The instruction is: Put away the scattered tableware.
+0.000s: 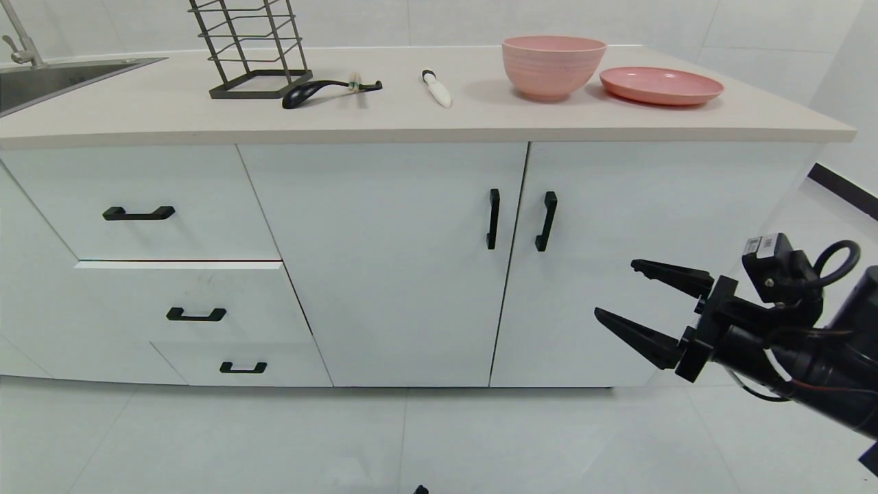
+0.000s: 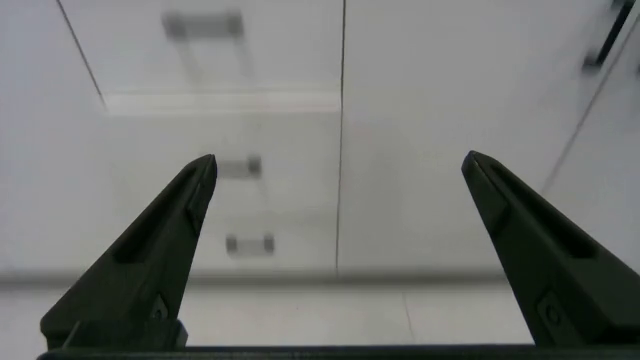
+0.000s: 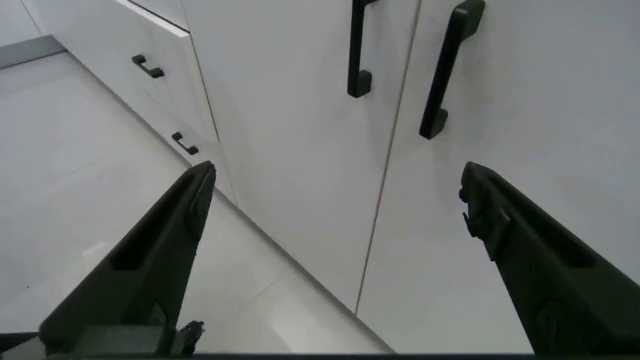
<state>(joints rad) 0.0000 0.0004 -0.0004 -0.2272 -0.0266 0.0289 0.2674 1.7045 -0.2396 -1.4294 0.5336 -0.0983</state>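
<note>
smooth matt pink bowl point(image 1: 553, 66) and plate point(image 1: 661, 85), pale matt countertop point(image 1: 171, 110) well above the matt black right gripper point(image 1: 615, 288), dark metal wire rack point(image 1: 250, 48), glossy black spoon point(image 1: 322, 91), smooth white cabinet doors point(image 1: 391, 274) ahead of its jaws, glossy floor tiles point(image 1: 274, 439) below

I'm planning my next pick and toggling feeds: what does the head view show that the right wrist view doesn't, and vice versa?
Head view: the countertop with the pink bowl, pink plate, black spoon, white utensil, wire rack and sink. Right wrist view: the sight line between the open jaws of the right gripper, aimed low at the cabinet doors. Both: the two black door handles and the drawer handles.
</note>
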